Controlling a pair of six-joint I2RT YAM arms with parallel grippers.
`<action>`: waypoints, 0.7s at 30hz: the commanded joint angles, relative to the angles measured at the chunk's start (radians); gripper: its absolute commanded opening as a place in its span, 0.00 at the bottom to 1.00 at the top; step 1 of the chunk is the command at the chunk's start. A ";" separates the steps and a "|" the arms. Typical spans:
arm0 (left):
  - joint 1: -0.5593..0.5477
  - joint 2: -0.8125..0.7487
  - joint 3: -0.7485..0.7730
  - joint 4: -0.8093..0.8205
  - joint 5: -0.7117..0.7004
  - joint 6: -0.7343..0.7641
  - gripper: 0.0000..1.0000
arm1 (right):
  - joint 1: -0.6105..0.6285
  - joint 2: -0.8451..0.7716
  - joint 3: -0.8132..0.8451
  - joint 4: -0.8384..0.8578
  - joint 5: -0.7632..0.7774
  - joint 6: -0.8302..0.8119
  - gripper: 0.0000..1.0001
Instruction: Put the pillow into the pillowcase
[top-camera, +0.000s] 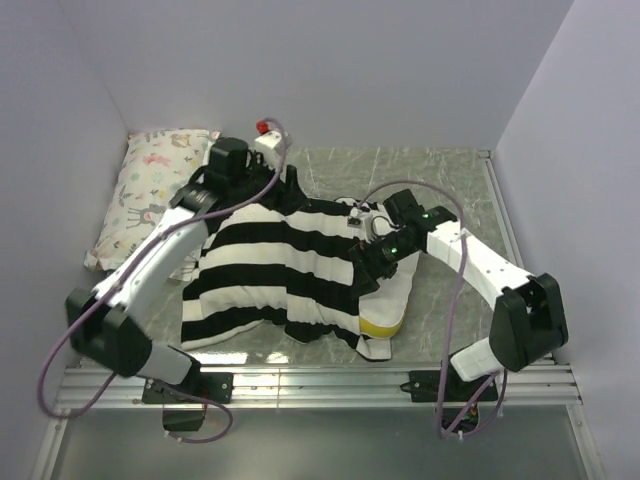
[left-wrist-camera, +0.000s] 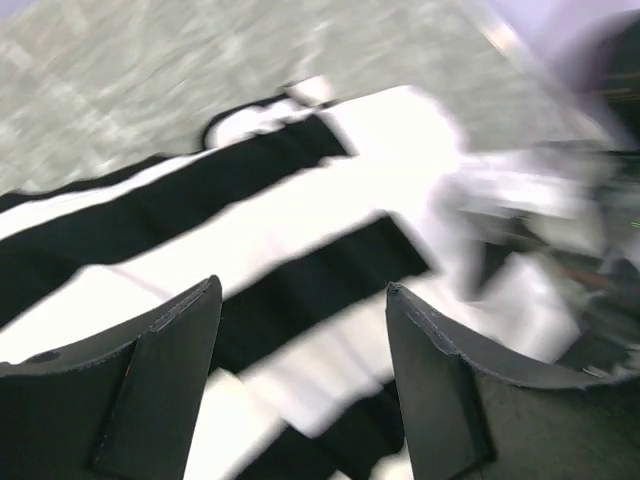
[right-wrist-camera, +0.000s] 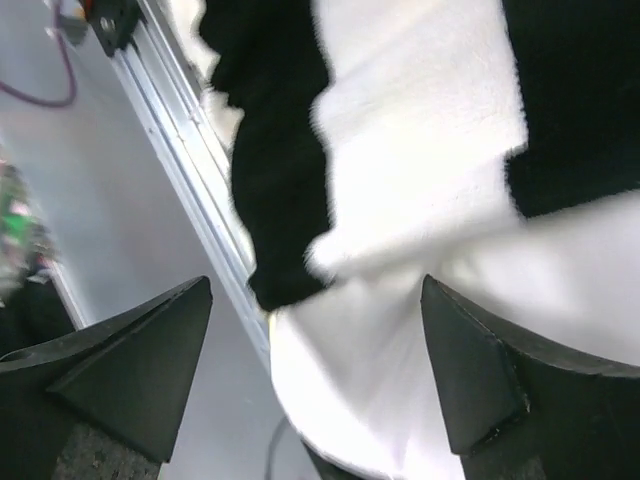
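Left pincer (left-wrist-camera: 300, 290): jaws apart, nothing between your fingers (left-wrist-camera: 165, 370). The wrist view is blurred. The pillowcase (left-wrist-camera: 150, 220) lies under the gap, black and white stripes running across. The tips do not touch the cloth.

Right pincer (right-wrist-camera: 315, 285): jaws wide apart, nothing clamped. Under the gap the pillowcase's fuzzy hem ends, and the smooth white of the pillow (right-wrist-camera: 400, 400) shows out from beneath it. The metal rail (right-wrist-camera: 190, 170) at the bench's near edge runs past on the left of that view.

From above, your left pincer sits at the far edge of the pillowcase. Your right pincer sits at its right edge, over the spot where the pillow comes out.

Container: the pillowcase lies flat on the bench (top-camera: 440, 170), roughly central, and bulges across its middle. The pillow is in it for the most part. Only the near-right end sticks out of the right-hand opening, white with the yellow band (top-camera: 381, 327) along the near side. You cannot read how far the rest reaches under the stripes.

Elsewhere, a floral-print pillow (top-camera: 145, 190) lies in the far left corner against the wall, outside the case. Your left arm passes over its inner edge. Whether it touches the pillowcase is hidden by the arm.
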 joint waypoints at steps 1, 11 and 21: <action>0.002 0.175 0.079 -0.067 -0.168 0.071 0.72 | -0.014 -0.088 0.121 -0.252 0.119 -0.236 0.93; -0.185 0.600 0.228 -0.141 0.029 0.315 0.66 | -0.265 -0.024 0.295 -0.013 0.376 -0.057 0.94; -0.216 0.410 0.011 -0.172 0.105 0.371 0.67 | -0.408 0.253 0.269 0.003 0.241 -0.128 0.96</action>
